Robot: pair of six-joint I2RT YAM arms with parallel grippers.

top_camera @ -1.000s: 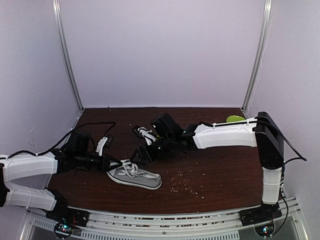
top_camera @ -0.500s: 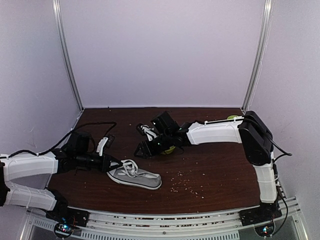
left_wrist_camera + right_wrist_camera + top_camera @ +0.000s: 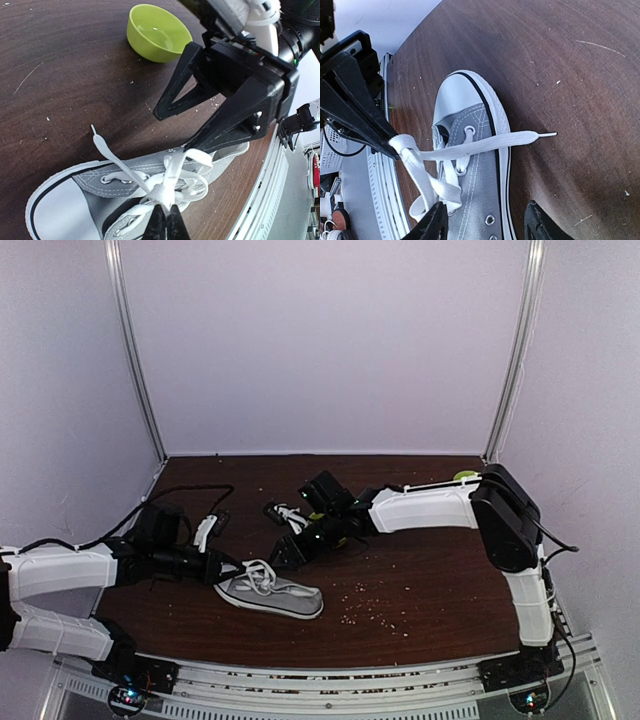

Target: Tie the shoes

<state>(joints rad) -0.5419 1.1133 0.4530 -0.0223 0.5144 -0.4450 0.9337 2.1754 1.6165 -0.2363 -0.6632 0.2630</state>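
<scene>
The left end effector (image 3: 167, 221) is clenched on a loop of the white lace (image 3: 172, 170), held above the grey sneaker (image 3: 275, 595). The sneaker lies unmoved on the brown surface (image 3: 430, 580), near the left arm. The right end effector (image 3: 487, 207), fingers spread, has sunk slightly nearer the sneaker, and its elbow has swung inward. A green bowl (image 3: 159, 32) sits beyond.
</scene>
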